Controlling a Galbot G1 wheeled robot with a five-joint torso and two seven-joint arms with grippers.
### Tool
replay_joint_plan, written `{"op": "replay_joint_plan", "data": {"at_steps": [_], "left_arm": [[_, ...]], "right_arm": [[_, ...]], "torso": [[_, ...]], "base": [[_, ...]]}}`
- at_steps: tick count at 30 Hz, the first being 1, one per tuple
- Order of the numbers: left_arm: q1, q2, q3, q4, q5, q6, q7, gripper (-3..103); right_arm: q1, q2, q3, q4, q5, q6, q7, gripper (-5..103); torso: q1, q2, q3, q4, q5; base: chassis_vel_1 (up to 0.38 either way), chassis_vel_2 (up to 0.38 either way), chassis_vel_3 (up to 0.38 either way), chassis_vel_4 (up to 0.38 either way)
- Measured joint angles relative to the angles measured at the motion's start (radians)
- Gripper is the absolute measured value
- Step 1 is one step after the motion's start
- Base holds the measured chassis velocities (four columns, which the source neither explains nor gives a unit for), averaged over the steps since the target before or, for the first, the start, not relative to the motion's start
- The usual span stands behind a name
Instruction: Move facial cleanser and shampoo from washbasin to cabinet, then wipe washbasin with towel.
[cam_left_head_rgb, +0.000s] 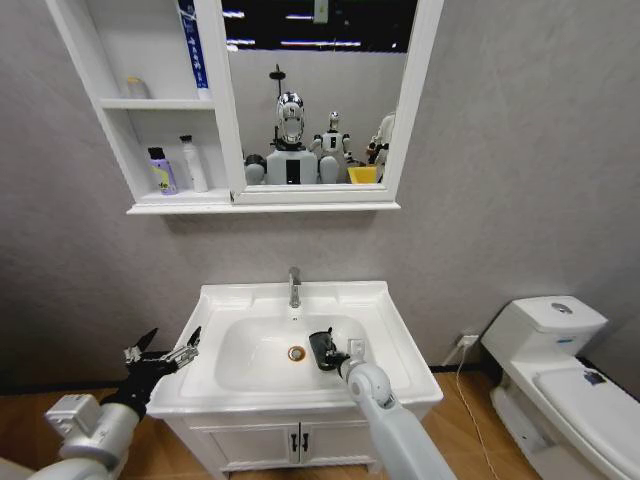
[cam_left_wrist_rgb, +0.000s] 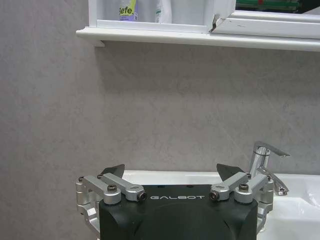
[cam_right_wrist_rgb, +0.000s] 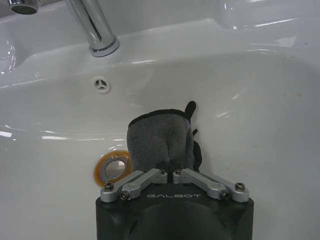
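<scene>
Washbasin (cam_left_head_rgb: 400, 385) wiping is under way: right gripper (cam_left_head_rgb: 322, 352) pinches the towel (cam_right_wrist_rgb: 159, 142) mid-frame; two bottles (cam_left_head_rgb: 163, 171) sit upper left in the cabinet (cam_left_head_rgb: 150, 103); left gripper (cam_left_head_rgb: 165, 357) spread wide.

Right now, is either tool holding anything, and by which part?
The right tool is shut on the towel, pinching its near edge, inside the washbasin bowl beside the drain. The left tool is open and holds nothing.

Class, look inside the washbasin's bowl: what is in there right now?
Inside the washbasin bowl, the right gripper presses the dark towel against the white surface beside the brass-coloured drain. The surface beneath the towel is covered.
</scene>
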Motion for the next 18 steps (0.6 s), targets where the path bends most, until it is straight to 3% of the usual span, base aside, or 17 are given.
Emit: {"op": "replay_joint_plan", "data": {"at_steps": [18], "left_arm": [[0.0, 0.0, 0.0, 0.0, 0.0, 0.0, 0.0, 100]], "right_arm": [[0.053, 0.067, -0.075, -0.088, 0.03, 0.0, -0.083, 0]], "torso": [[0.0, 0.0, 0.0, 0.0, 0.0001]], "base": [[0.0, 0.0, 0.0, 0.0]]}}
